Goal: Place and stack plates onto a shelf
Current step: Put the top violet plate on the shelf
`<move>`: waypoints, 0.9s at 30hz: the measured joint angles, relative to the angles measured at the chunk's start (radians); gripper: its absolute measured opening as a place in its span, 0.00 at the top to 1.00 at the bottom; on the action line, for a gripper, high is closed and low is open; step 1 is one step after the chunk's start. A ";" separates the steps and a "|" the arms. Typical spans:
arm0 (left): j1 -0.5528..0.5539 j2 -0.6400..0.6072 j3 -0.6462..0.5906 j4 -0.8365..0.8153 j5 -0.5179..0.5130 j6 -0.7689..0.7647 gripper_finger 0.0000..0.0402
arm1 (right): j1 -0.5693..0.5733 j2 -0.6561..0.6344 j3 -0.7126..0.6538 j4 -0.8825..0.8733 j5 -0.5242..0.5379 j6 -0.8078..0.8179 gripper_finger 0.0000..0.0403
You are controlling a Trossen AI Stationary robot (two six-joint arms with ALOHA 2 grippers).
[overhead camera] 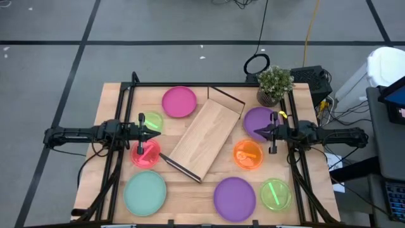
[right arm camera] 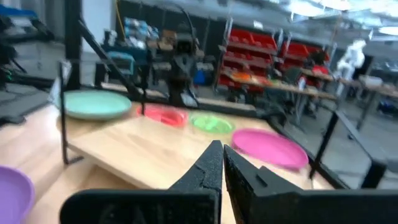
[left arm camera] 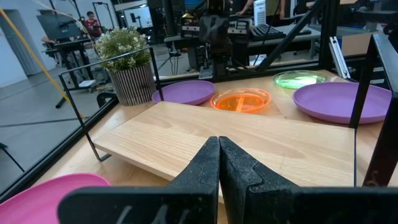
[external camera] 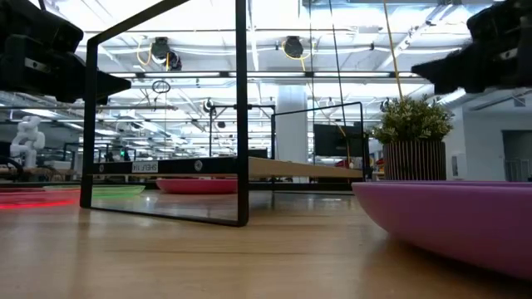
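— What sits on the desk (overhead camera: pixel 190 190)?

— The shelf (overhead camera: pixel 204 138) lies diagonally at centre, bare. Around it: a magenta plate (overhead camera: pixel 179 101) at 11 o'clock, a potted plant (overhead camera: pixel 274 83) at 1, an orange plate (overhead camera: pixel 248 154) at 3, a mint plate (overhead camera: pixel 145 192) at 7.

— And at 5 o'clock?

— A purple plate (overhead camera: pixel 234 197), with a lime plate (overhead camera: pixel 275 194) just beside it.

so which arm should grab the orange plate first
Right, probably. The right tool hovers shut near the orange plate; the left tool sits across the shelf, over the red plate.
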 joint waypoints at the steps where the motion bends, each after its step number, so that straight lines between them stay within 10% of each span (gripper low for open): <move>1: 0.000 0.000 0.000 0.000 0.000 0.000 0.99 | 0.000 0.013 0.018 0.007 0.001 0.000 1.00; 27: 0.000 0.000 0.000 0.005 0.000 0.000 0.99 | 0.001 0.516 0.839 -0.448 0.156 0.176 1.00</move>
